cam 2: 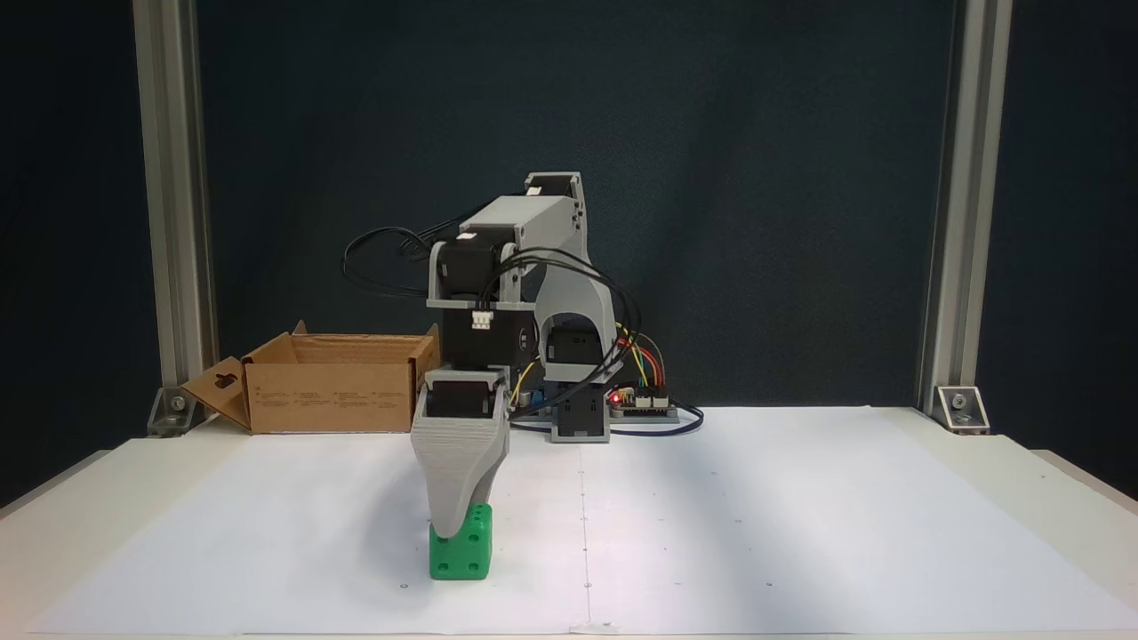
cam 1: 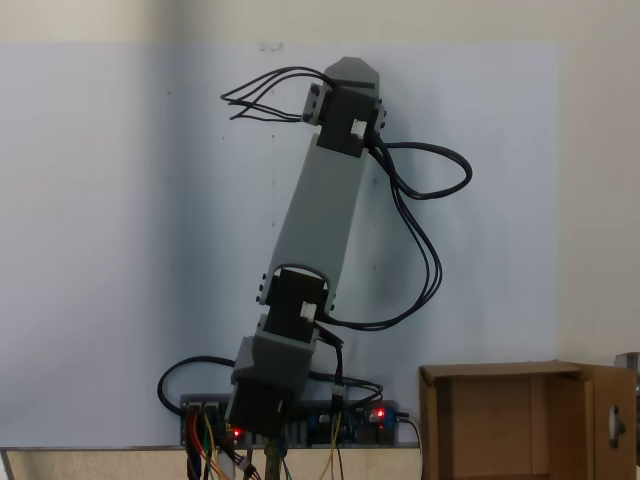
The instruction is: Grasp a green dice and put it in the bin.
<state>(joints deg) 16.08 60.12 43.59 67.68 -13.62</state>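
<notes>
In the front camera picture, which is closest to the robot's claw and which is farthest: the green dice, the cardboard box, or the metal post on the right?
From the gripper:
1. Green dice: right at the tip, in front.
2. Cardboard box: back left.
3. Metal post on the right: far back right corner.

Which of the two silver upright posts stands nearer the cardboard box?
The left post in the front fixed view. The cardboard box sits right beside its foot; the right post rises across the table, far from the box.
</notes>
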